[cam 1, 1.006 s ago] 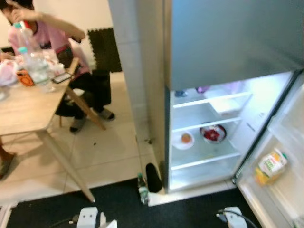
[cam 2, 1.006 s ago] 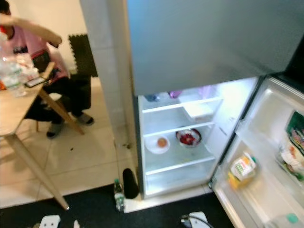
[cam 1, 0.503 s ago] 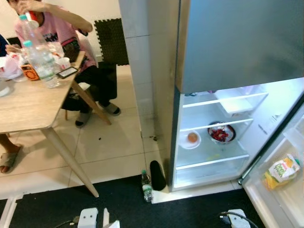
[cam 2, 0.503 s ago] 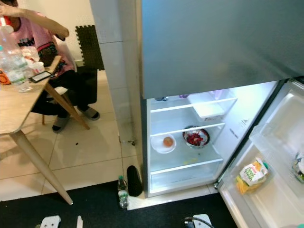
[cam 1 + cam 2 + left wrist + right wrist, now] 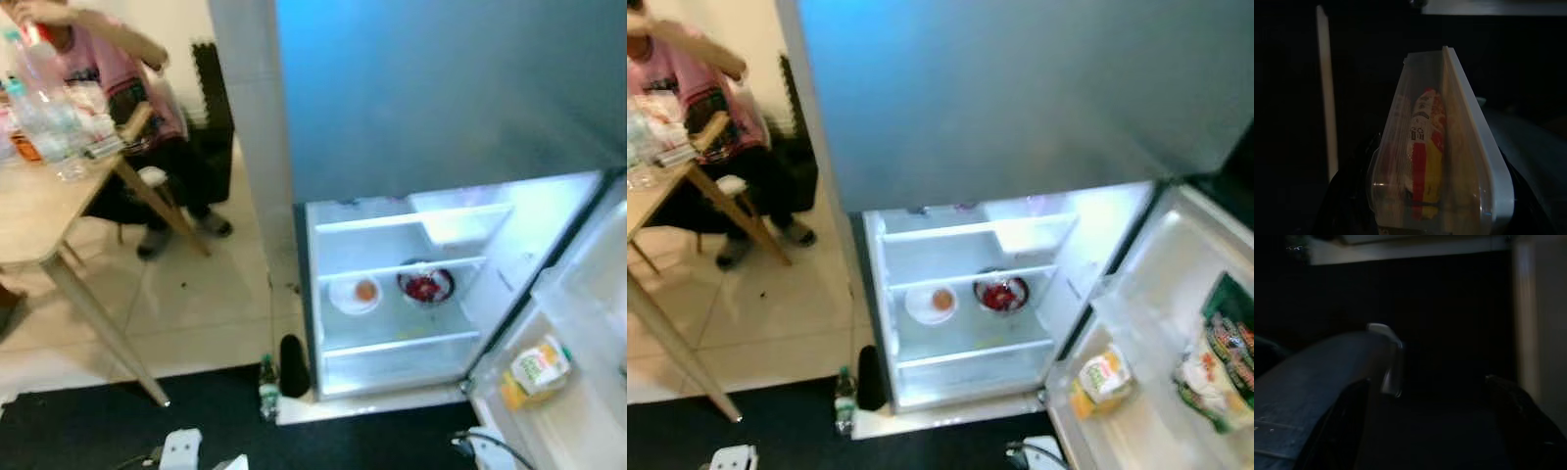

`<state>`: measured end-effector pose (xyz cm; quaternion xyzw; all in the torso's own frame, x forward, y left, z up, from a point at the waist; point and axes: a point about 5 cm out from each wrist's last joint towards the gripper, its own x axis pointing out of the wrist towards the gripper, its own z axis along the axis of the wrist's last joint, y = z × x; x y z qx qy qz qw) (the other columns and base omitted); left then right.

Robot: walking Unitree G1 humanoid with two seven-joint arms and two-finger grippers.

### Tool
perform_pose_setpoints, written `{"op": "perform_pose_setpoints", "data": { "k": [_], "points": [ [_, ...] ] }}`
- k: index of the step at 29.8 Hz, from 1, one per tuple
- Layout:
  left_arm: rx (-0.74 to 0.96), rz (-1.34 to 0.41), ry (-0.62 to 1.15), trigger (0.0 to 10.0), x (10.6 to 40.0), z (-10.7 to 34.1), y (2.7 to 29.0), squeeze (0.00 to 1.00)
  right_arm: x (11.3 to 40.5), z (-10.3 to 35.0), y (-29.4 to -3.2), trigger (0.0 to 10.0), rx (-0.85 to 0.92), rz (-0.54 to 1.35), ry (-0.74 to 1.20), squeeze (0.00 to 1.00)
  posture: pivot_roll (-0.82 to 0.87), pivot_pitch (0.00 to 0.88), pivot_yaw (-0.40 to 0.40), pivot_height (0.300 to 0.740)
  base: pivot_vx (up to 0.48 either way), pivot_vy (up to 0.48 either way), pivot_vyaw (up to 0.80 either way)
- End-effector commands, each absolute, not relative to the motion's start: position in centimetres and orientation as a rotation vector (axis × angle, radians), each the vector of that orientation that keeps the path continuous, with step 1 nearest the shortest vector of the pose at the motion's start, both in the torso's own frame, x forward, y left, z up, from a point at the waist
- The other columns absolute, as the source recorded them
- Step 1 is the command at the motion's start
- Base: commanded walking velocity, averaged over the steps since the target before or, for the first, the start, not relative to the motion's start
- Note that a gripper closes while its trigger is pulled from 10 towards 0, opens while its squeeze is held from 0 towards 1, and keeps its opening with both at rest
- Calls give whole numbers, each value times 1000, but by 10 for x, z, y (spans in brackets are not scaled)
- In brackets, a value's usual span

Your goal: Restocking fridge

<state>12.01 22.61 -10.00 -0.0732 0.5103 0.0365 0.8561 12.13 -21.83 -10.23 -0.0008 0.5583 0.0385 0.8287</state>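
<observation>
1. Fridge (image 5: 411, 127) stands ahead, lower door (image 5: 1176, 323) swung open toward 4 o'clock, interior lit. Upper door shut.
2. Middle shelf carries a white plate (image 5: 355, 294) with an orange item on it; a dark bowl (image 5: 425, 286) of red food sits just beside it at 3 o'clock. A white tray (image 5: 460, 223) sits on the top shelf above the bowl.
3. Door bin holds a juice carton (image 5: 535, 370), tilted. In the right eye view, colourful packets (image 5: 1220, 362) sit in the door at 3 o'clock of the carton.
4. Left gripper (image 5: 1440, 215): jaws clamped on a clear open plastic bin (image 5: 1442, 152) with a red and yellow packet inside. Wrist view is dark; the bin is held low, well apart from the fridge shelves.
5. Right gripper (image 5: 1435, 431): jaws spread apart with nothing between them, in dark shade.
6. Floor at the fridge's 8 o'clock corner: a small bottle (image 5: 267, 385) upright, just beside a black object (image 5: 293, 365).
7. Dark mat (image 5: 118, 431) runs along the near floor; pale tiles beyond it.
8. At 10 o'clock: wooden table (image 5: 34, 215) with clear bottles (image 5: 44, 122) on it. A person in a pink top (image 5: 113, 73) sits behind it.
</observation>
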Motion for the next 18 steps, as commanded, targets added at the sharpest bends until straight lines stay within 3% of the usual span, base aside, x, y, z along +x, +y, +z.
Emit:
{"op": "perform_pose_setpoints", "data": {
  "k": [1,18],
  "points": [
    [-143,92,1076,10000,118,-100,230,0,117,-104,-216,10000,-2,88,1202,0,1,54,56,740,0,0,0],
    [-161,84,1049,10000,122,-99,229,0,116,-105,-214,10000,-2,100,1202,0,1,55,58,740,19,0,0]
  ]
}}
